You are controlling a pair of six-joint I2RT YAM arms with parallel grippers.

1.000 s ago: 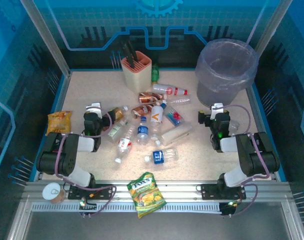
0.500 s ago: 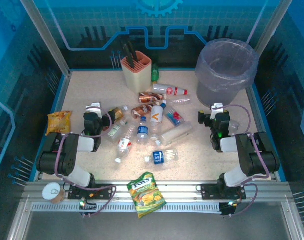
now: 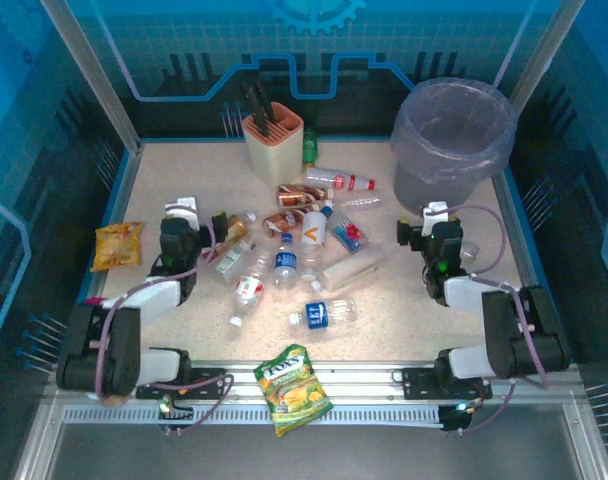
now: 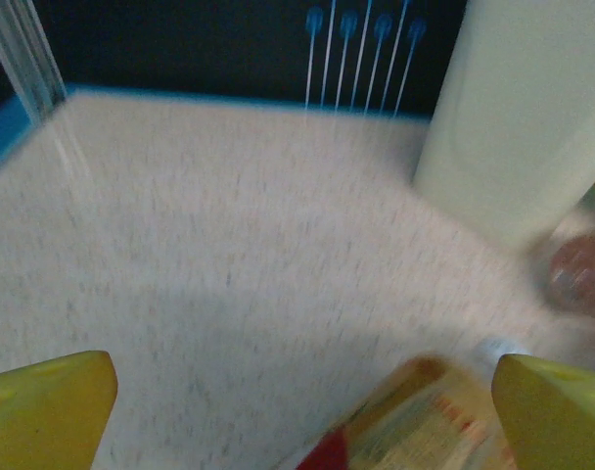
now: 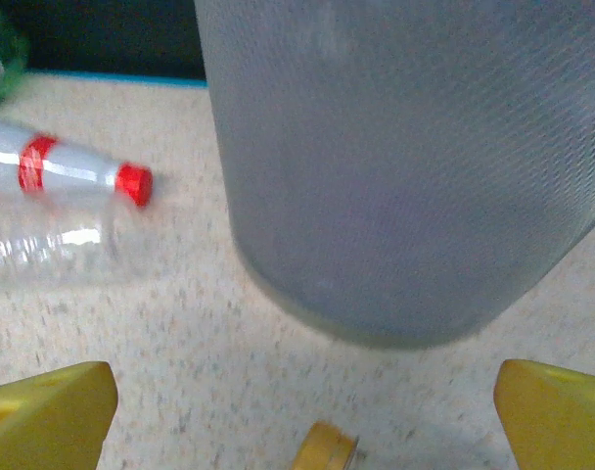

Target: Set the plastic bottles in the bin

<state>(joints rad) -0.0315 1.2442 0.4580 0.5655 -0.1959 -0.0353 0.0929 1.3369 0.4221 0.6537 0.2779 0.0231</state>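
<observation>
The left jaws are held wide apart with nothing clamped between them. In the left wrist view their yellow fingertips [image 4: 43,406] are seen at the two lower corners. Between the tips, nearer the right-hand one, the end of an orange-labelled bottle [image 4: 415,421] lies on the bench [image 4: 229,245]; whether it touches that tip cannot be told. Further out, the peach utensil holder [image 4: 513,108] stands upright at the upper right, with a blurred brownish bottle [image 4: 581,279] near its foot.

The right jaws are likewise spread wide and empty, their tips [image 5: 43,411] framing a small yellow round object [image 5: 325,448] on the bench. Straight ahead of them the bin [image 5: 405,166] stands close by. To its left a red-capped bottle [image 5: 63,171] lies on its side, with a clear bottle [image 5: 53,240] just beside it.

From above, the plastic bottles [image 3: 283,265] are seen scattered on their sides across the middle of the bench, between the two arms. The bin [image 3: 429,185], lined with a lavender bag, stands at the far right corner. An orange snack bag [image 3: 118,245] lies at the left edge and a green snack bag [image 3: 294,388] at the near edge.
</observation>
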